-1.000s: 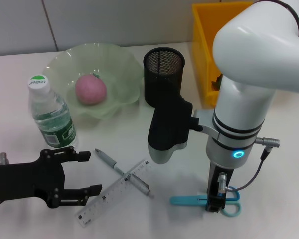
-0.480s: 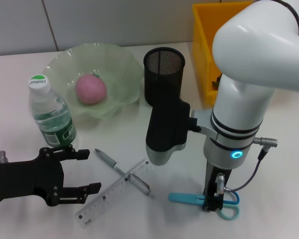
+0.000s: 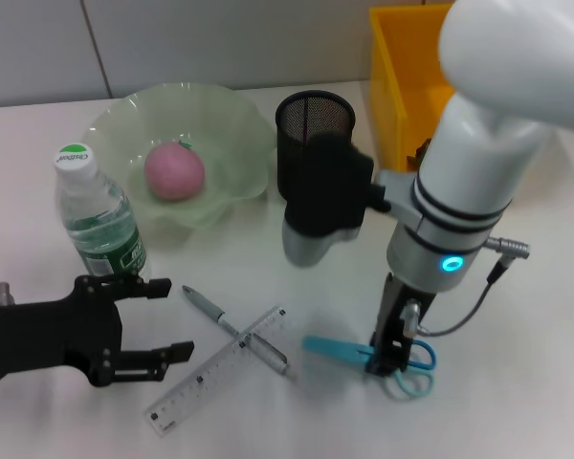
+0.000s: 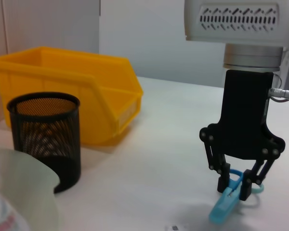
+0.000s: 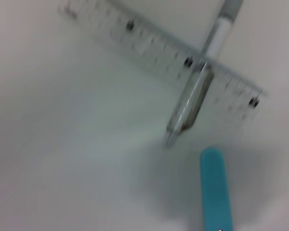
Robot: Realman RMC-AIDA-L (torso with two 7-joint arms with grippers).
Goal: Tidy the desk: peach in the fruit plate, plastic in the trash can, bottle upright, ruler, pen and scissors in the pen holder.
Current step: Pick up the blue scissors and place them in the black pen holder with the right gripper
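Scissors [image 3: 364, 354] hung at 5 o'clock just above the desk [image 3: 517, 382], right gripper [image 3: 387, 360] jaws clamped near the handles, vertical for a lift to the pen holder [image 3: 313, 143] at 12. Left gripper [image 3: 163, 320] idled at 8, jaws apart, beside ruler [image 3: 215, 370] and pen [image 3: 231, 328].

The head view looks down over the whole desk [image 3: 220, 258]. The left wrist view faces low across it; the right wrist view hangs close above, sharing the scissors [image 3: 364, 356].
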